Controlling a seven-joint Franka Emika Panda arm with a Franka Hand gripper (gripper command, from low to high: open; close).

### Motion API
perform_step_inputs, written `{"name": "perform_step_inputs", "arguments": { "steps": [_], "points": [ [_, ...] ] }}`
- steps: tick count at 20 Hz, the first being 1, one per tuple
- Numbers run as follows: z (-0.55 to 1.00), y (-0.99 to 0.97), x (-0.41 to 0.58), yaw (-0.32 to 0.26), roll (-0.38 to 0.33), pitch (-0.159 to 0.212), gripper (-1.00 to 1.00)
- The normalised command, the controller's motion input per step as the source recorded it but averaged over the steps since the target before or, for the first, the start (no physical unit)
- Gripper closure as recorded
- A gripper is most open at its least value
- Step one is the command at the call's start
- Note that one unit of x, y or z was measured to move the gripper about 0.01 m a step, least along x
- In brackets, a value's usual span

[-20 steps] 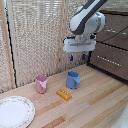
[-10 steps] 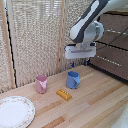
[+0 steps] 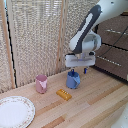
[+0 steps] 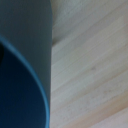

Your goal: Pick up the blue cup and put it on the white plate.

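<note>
The blue cup (image 3: 73, 81) stands upright on the wooden table, near the slatted back wall. My gripper (image 3: 79, 72) hangs right over it with its fingers down at the cup's rim. One finger (image 3: 75, 73) looks to dip at the cup's mouth and the other sits outside, on the exterior view's right, so the gripper is open. In the wrist view the blue cup (image 4: 22, 65) fills much of the picture very close up, with bare wood beside it; no fingers show there. The white plate (image 3: 25, 112) lies at the front on the exterior view's left.
A pink cup (image 3: 41, 83) stands on the exterior view's left of the blue cup. A small yellow block (image 3: 63, 94) lies on the table in front, between the two cups. A dark cabinet (image 3: 114, 50) stands at the exterior view's right.
The arm has come down so that the gripper now reaches the blue cup's rim. The cups, the block and the plate have not moved.
</note>
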Motion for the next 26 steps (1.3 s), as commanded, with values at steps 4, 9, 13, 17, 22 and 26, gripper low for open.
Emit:
{"name": "perform_step_inputs", "arguments": {
  "steps": [4, 9, 13, 17, 22, 26],
  "points": [
    [-0.32, 0.19, -0.131, 0.038, -0.121, -0.018, 1.0],
    [-0.23, 0.15, -0.033, 0.042, -0.081, -0.039, 1.0],
    [-0.03, 0.08, -0.022, 0.012, -0.019, -0.03, 1.0],
    [0.04, 0.16, 0.0, 0.0, -0.022, -0.042, 1.0],
    [0.06, 0.19, 0.0, 0.0, -0.032, -0.049, 1.0],
    [0.03, 0.07, -0.024, 0.01, -0.006, -0.039, 1.0]
  ]
}}
